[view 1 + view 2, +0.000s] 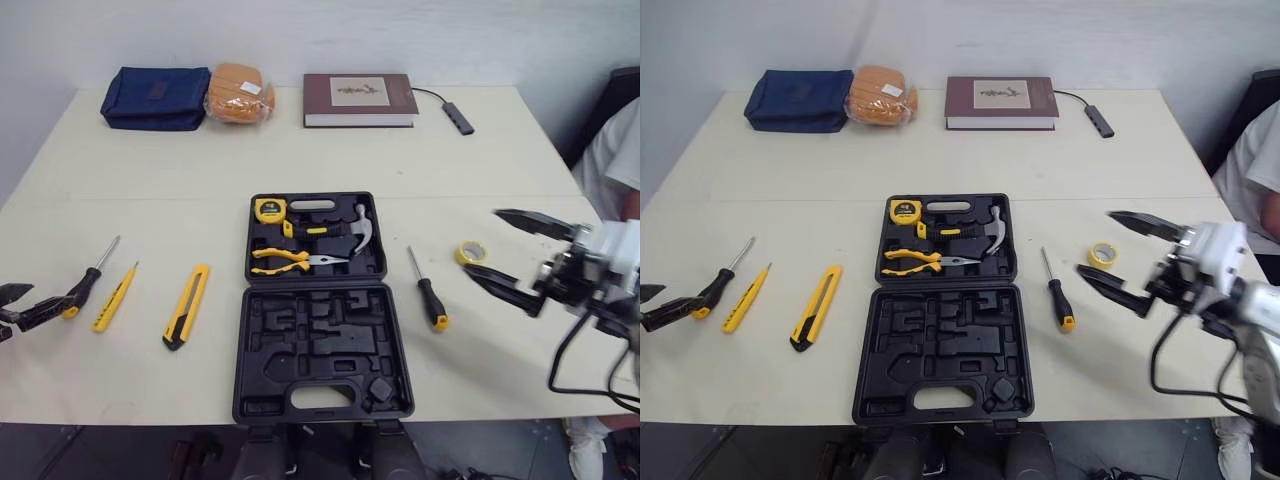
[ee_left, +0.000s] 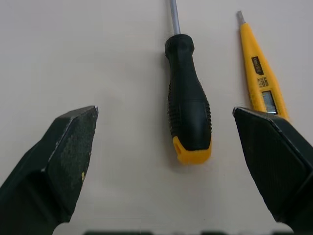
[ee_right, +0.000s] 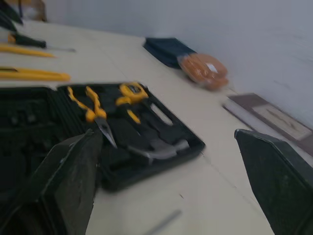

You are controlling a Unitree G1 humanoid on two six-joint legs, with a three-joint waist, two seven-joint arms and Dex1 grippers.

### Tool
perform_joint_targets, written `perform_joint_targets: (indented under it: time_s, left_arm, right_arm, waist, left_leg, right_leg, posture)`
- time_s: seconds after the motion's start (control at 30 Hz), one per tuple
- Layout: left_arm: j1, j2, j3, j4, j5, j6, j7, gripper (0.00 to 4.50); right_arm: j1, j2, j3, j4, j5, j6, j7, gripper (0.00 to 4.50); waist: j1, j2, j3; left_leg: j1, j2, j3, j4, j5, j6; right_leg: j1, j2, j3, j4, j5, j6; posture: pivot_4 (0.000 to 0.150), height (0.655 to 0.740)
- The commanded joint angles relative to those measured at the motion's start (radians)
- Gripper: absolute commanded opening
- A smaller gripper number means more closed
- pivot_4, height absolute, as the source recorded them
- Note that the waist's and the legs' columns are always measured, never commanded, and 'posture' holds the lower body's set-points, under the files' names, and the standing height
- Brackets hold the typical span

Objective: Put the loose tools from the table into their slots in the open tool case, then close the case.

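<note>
- Black plastic tool case (image 1: 320,310) lying open flat at mid-surface, seen from the head. Far half holding tape measure (image 1: 269,209), hammer (image 1: 355,228) and pliers (image 1: 290,260); near half with bare slots.
- Left of the case on the cream surface (image 1: 150,180): utility knife (image 1: 187,305), then yellow tester pen (image 1: 115,297), then left screwdriver (image 1: 88,282), each apart from the next.
- Right of the case: right screwdriver (image 1: 430,295) just beside it, yellow tape roll (image 1: 471,252) further out.
- Left claw (image 1: 45,298) low at the surface's left edge, at the butt of the left screwdriver. Right claw (image 1: 483,241) above the surface near the tape roll, gaping wide, gripping nothing.
- Along the far edge: navy pouch (image 1: 155,97), bagged bread (image 1: 238,94), brown book (image 1: 358,99), small hub (image 1: 458,117) on a cable. Person's white sleeve (image 1: 612,160) at the right.
- Left wrist: fingers (image 2: 63,156) spread wide and empty, straddling the left screwdriver's yellow-tipped handle without touching it. Tester pen alongside, close to one finger.
- Right wrist: fingers (image 3: 63,181) far apart, nothing between. Beyond them the case with pliers, tape measure and hammer seated, pouch and bread behind.
</note>
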Motion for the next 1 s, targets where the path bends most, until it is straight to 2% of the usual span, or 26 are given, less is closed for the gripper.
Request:
perform_joint_targets:
  time_s: [0.03,0.2,0.4,0.73,0.83,1.0]
  left_arm:
    - [-0.028,0.022,-0.007,0.041,0.015,-0.006,-0.003,4.47]
    - [-0.109,-0.001,-0.072,0.089,0.067,-0.009,0.046,4.47]
    - [-0.123,-0.023,-0.097,0.074,0.059,0.001,0.016,4.47]
    - [-0.127,-0.050,-0.112,0.038,0.064,0.022,0.002,4.47]
    - [-0.127,-0.063,-0.124,0.034,0.068,0.035,-0.003,3.66]
    - [-0.101,-0.080,-0.123,0.003,0.059,0.050,-0.006,1.52]
  right_arm:
    - [-0.049,0.011,0.043,-0.070,0.012,0.009,0.019,4.50]
    - [-0.120,0.064,0.133,-0.101,0.003,0.003,0.056,4.50]
    - [-0.127,0.076,0.138,-0.092,-0.008,0.002,0.065,4.50]
    - [-0.090,0.076,0.140,-0.074,-0.050,-0.016,0.092,4.50]
    - [-0.086,0.078,0.133,-0.077,-0.040,-0.014,0.099,4.50]
    - [-0.080,0.075,0.131,-0.076,-0.036,-0.015,0.119,4.50]
  waist:
    - [0.004,-0.001,-0.001]
    - [0.012,-0.005,-0.001]
    - [0.007,-0.006,-0.001]
    - [0.016,-0.006,-0.001]
    - [0.020,-0.006,-0.001]
    - [0.028,-0.006,-0.001]
  left_leg:
    - [0.000,0.000,-0.001,0.000,0.000,0.000]
    - [-0.003,-0.001,-0.001,0.001,-0.001,0.002]
    - [-0.004,-0.001,0.001,0.011,-0.004,0.007]
    - [-0.004,-0.001,0.001,0.012,-0.004,0.007]
    - [-0.004,-0.001,0.001,0.012,-0.004,0.007]
    - [-0.004,-0.001,0.001,0.012,-0.004,0.007]
  right_leg:
    - [0.000,0.000,0.000,0.000,0.000,0.000]
    - [0.000,0.001,-0.002,0.000,0.000,0.000]
    - [0.001,0.000,-0.004,0.000,0.002,0.004]
    - [0.001,-0.001,-0.002,0.001,0.002,0.004]
    - [0.001,-0.001,-0.001,0.001,0.002,0.004]
    - [0.001,-0.001,-0.001,0.001,0.002,0.004]
  posture:
    - [0.150,0.7400]
    - [0.150,0.7400]
    - [0.150,0.7400]
    - [0.150,0.7400]
    - [0.150,0.7400]
    - [0.150,0.7400]
